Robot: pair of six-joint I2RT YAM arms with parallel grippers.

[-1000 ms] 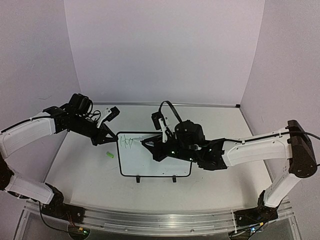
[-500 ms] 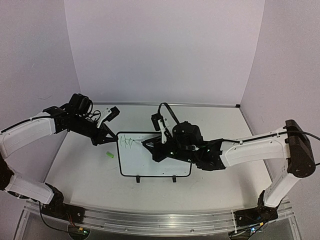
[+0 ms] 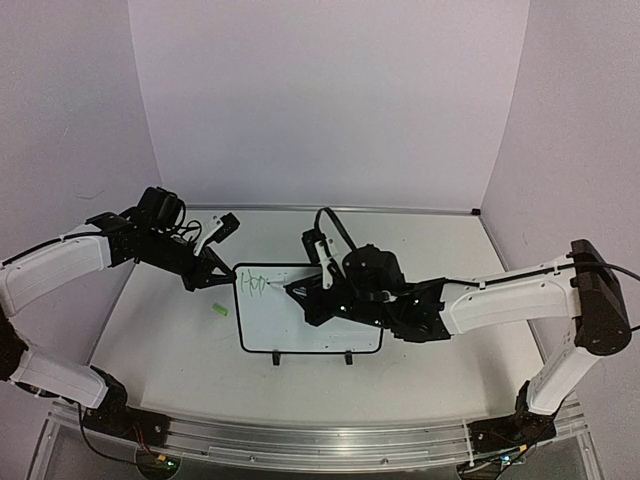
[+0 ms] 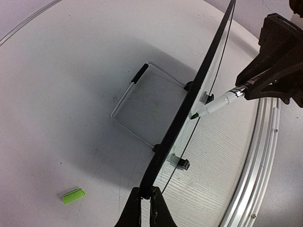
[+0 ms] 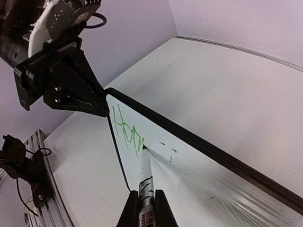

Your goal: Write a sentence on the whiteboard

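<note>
White table (image 3: 450, 250), whiteboard (image 3: 310, 335) lengthwise left-right, left claw (image 4: 144, 196) pinching it, right claw (image 5: 145, 196) gripping marker (image 5: 145, 172)

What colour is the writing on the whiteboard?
Light green; the writing on the whiteboard shows best in the right wrist view.

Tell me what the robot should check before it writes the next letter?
1. Left gripper pinching the whiteboard edge: ok.
2. Right gripper shut on the marker: ok.
3. Marker tip touching the board: ok.
4. Sentence finished: not ok, only a few green letters are there.
5. Bare board beside the letters for more words: ok.
6. Small green piece lying on the table, off the board: ok.
</note>
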